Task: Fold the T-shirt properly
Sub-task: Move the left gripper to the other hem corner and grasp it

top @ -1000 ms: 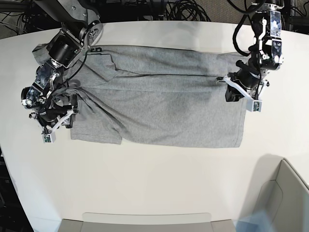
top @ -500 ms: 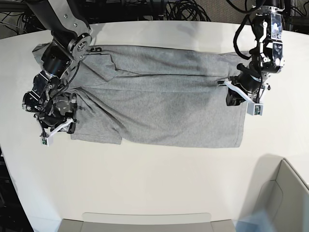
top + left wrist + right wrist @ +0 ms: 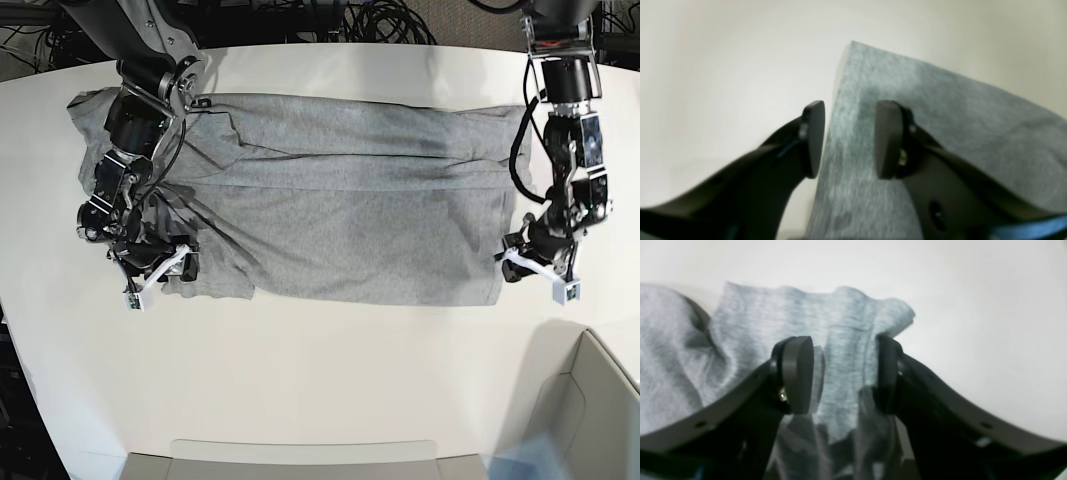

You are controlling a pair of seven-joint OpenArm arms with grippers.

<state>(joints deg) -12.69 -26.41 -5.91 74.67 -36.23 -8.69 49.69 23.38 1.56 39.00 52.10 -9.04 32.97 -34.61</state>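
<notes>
The heather-grey T-shirt (image 3: 340, 215) lies spread across the white table (image 3: 330, 360), plain side up, with its far part folded over and its left end bunched. My left gripper (image 3: 512, 262) is at the shirt's near right corner. In the left wrist view it (image 3: 848, 133) is open and straddles the shirt's edge (image 3: 940, 110), one finger over bare table and one over cloth. My right gripper (image 3: 165, 270) is at the near left end. In the right wrist view it (image 3: 845, 373) is open, with a rumpled flap of the shirt (image 3: 840, 326) between its fingers.
A grey bin (image 3: 600, 400) stands at the near right corner. A grey tray edge (image 3: 300, 455) runs along the table's front. Black cables (image 3: 380, 20) lie behind the far edge. Both arms reach in from the far side.
My left gripper has moved from the middle of the shirt's right edge to its near right corner. My right gripper has shifted nearer and rightward along the shirt's left end.
</notes>
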